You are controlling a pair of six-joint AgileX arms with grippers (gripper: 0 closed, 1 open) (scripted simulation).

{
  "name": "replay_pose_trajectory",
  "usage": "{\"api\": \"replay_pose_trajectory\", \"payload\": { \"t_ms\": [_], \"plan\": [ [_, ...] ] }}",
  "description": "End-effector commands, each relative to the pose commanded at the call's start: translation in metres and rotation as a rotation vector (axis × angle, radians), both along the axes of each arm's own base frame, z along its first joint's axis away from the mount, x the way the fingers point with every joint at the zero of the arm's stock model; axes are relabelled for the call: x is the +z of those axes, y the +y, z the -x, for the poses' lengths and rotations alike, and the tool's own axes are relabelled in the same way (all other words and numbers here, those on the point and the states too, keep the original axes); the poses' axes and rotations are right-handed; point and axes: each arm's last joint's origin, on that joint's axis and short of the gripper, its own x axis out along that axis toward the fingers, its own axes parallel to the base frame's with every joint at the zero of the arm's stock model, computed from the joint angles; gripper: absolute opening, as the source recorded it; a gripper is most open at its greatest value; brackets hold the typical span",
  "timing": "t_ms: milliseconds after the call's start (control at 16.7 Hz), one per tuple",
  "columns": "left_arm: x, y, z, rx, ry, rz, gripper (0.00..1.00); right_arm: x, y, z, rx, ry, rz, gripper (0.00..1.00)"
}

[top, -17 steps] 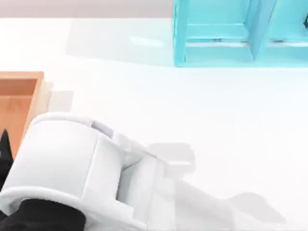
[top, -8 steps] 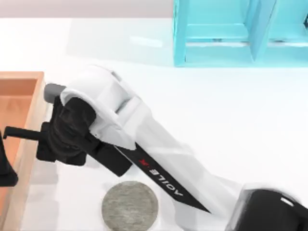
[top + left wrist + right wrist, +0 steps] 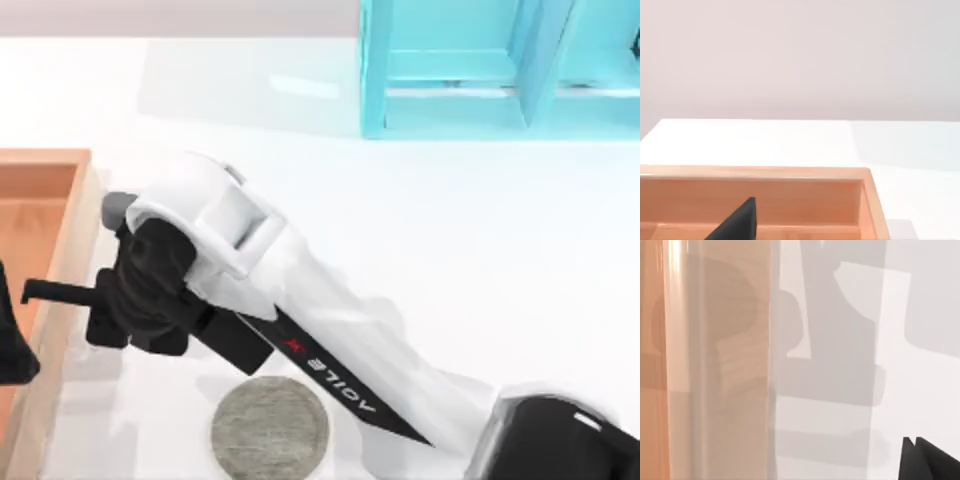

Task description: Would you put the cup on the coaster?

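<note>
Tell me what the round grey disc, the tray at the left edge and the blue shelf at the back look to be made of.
The coaster looks like stone or concrete: matte, mottled grey speckle. The tray looks like light wood, with a smooth orange-tan finish and faint grain on its wall in the right wrist view. The shelf looks like painted board or plastic: flat, uniform cyan with a slight sheen. Its material is uncertain.

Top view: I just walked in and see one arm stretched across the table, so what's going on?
The right arm reaches from the table's lower right toward the wooden tray at the left edge, its gripper beside the tray's wall. The grey coaster lies bare near the front edge, nothing on it. A cyan shelf stands at the back.
</note>
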Motion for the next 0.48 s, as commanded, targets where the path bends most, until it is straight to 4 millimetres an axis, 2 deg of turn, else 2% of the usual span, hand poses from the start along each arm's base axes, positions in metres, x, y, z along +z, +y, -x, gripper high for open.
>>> {"api": "replay_pose_trajectory", "payload": {
  "t_ms": [480],
  "plan": [
    [0.0000, 0.0000, 0.0000, 0.000, 0.000, 0.000, 1.00, 0.0000, 0.0000, 0.0000, 0.000, 0.000, 0.000, 0.90]
  ]
}}
